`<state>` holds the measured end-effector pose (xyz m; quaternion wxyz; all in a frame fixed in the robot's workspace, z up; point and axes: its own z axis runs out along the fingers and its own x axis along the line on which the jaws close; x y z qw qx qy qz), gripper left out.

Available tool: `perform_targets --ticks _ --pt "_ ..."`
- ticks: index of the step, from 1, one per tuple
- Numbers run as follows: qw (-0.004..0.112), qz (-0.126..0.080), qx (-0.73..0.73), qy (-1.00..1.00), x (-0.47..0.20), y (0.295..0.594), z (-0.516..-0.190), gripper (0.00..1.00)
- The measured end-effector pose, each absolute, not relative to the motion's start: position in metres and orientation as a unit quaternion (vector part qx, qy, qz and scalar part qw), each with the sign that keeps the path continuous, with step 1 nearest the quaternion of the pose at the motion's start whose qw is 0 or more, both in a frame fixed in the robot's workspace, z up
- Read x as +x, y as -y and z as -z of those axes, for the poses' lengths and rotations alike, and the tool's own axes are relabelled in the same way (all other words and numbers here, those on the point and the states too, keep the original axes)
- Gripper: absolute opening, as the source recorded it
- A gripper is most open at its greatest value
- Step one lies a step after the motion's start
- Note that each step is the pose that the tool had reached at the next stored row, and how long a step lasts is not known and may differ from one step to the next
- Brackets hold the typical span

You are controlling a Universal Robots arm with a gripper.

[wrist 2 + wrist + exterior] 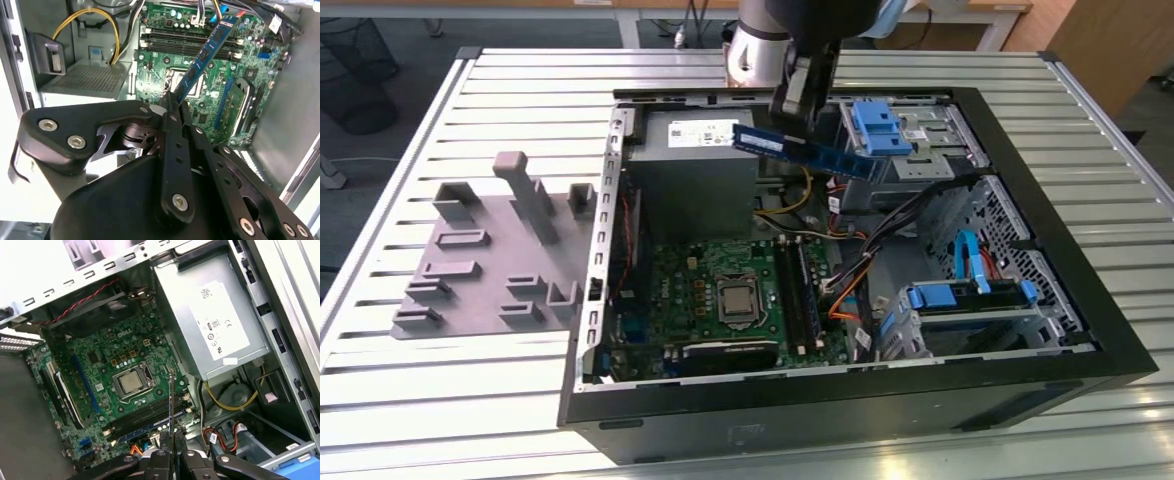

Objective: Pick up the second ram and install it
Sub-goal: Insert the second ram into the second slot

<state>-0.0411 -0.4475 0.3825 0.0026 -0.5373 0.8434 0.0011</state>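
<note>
1. Gripper. In the exterior view the gripper [790,125] hangs over the rear part of the open computer case [761,405]. The fingers [171,117] are clamped on the second ram [811,153], gripping it near its middle.

2. Second ram. The strip is held in the air, clear of every part below it. In the exterior view it lies over the edge of the power supply [700,170] and reaches toward a blue drive bracket [878,128] on the exterior view's right. In the second wrist view the second ram [205,52] projects from the gripper [172,102] as a long slanted strip, chips visible on its face. In the first wrist view the second ram [171,405] appears edge-on as a thin line rising from the gripper [171,452].

3. Motherboard. The motherboard [707,285] lies flat on the case floor. The memory slots [798,290] run beside the processor socket [738,300], and the second ram is not seated in them. The memory slots [150,416] and processor socket [131,382] also appear in the first wrist view, with yellow cables [230,400] next to the power supply [210,320].

4. Surroundings. The case rests on a slatted worktop [494,400]. A grey fixture [487,270] stands on the worktop just beside the case, on the exterior view's left.
</note>
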Motion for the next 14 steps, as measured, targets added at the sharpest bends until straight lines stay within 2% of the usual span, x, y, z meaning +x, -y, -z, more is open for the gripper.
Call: perform_targets --ticks 14 --pt "0.002 0.000 -0.452 -0.892 -0.0412 0.4475 -0.3810 0.14"
